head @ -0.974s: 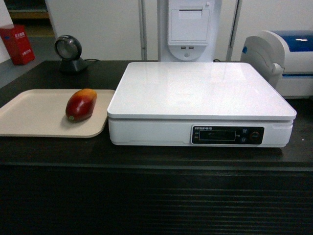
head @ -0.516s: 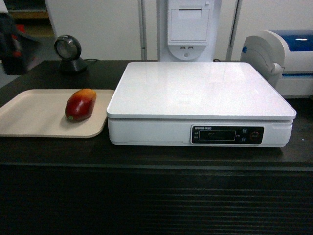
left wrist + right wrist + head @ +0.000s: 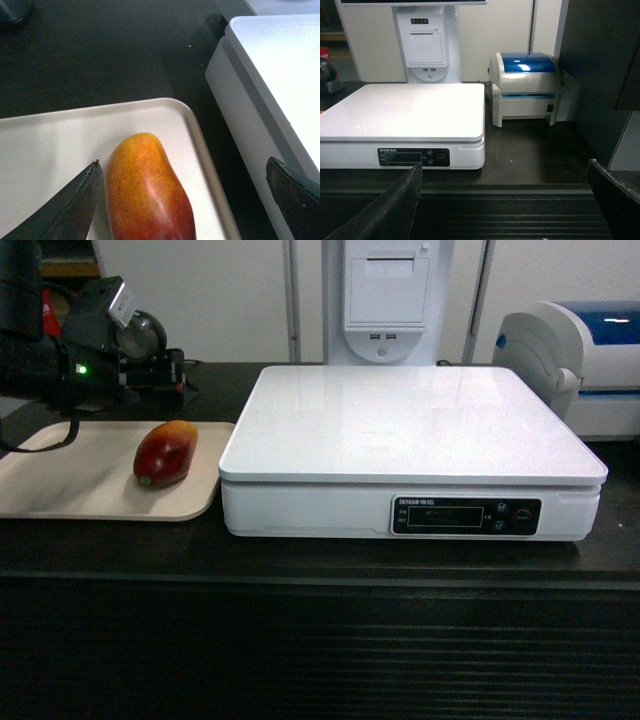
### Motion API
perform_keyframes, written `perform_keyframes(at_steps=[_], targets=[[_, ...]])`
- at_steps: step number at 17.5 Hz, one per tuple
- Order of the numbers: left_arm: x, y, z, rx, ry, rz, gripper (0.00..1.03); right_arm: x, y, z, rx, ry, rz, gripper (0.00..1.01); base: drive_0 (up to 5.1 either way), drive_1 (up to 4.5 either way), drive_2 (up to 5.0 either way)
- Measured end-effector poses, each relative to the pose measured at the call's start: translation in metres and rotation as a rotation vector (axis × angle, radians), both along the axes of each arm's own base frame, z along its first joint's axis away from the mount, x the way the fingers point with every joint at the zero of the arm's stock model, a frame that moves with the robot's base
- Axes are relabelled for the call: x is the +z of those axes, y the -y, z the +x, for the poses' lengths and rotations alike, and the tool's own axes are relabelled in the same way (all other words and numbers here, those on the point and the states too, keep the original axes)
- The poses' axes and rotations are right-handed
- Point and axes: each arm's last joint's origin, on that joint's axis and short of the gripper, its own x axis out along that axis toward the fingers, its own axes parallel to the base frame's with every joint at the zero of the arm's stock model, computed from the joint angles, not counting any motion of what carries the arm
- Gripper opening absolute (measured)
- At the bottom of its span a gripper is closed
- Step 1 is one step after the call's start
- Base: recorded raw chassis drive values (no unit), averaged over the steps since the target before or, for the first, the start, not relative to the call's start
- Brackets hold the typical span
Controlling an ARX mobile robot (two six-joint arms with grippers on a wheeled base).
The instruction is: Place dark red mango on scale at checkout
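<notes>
I see the dark red mango [image 3: 165,453] lying on the beige tray [image 3: 60,485], just left of the scale [image 3: 410,430] on the checkout surface [image 3: 300,560]. My left end effector [image 3: 182,200] hovers above the mango, jaws spread wide and empty. The right end effector [image 3: 505,202] is likewise wide open, holding nothing.

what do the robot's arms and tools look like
The left arm is black and boxy, with a lit green indicator, a white tag, red accents near the left tool, and a black cable. In both wrist views, the tool fingers are dark, matte, tapering blades.
</notes>
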Motion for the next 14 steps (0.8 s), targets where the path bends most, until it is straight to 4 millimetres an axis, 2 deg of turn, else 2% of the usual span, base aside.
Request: perform_keyframes(at_steps=[3,6,9,14], targets=[[0.005,0.007,0.018,-0.013,-0.022,0.001,0.98,0.0,0.0,0.0,0.0,0.0,0.0,0.98,0.0,0.0,0.0],[-0.01,0.006,0.032,0.014,-0.077,0.024,0.98,0.0,0.0,0.0,0.0,0.0,0.0,0.98,0.0,0.0,0.0],[-0.021,-0.002,0.032,0.045,-0.12,0.041,0.98,0.0,0.0,0.0,0.0,0.0,0.0,0.98,0.0,0.0,0.0],[-0.028,-0.008,0.031,0.054,-0.151,0.044,0.98,0.0,0.0,0.0,0.0,0.0,0.0,0.98,0.0,0.0,0.0]])
